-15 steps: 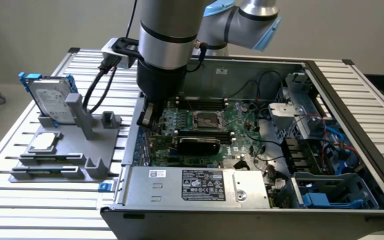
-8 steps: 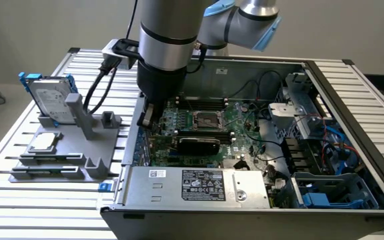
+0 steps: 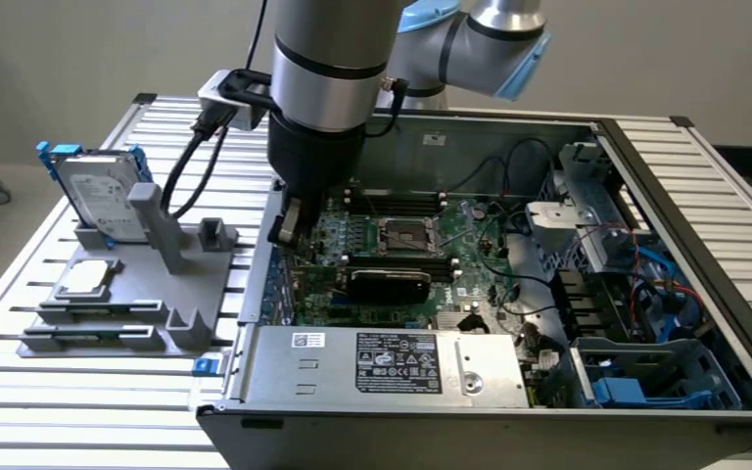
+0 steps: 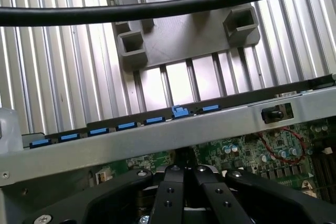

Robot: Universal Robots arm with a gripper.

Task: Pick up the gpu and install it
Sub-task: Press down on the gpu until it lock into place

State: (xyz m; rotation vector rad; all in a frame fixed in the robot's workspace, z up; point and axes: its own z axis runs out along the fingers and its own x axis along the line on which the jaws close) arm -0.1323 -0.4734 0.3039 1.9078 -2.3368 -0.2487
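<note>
Inside the computer case (image 3: 507,137), I log the gripper (image 3: 285,233) low by the wall, jaws fully shut, apparently empty; gpu (image 3: 390,284) stands apart, edge-down on the motherboard (image 3: 481,257), seemingly slotted.

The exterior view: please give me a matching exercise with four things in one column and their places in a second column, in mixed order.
Things:
1. hard drive
2. small silver chip
3. gpu
4. power supply

Places:
A. lying flat on the grey holder
B. on the motherboard, inside the case
C. standing upright in the grey holder
D. along the case's near edge, white label facing up

Pairs: 1-C, 2-A, 3-B, 4-D
</note>
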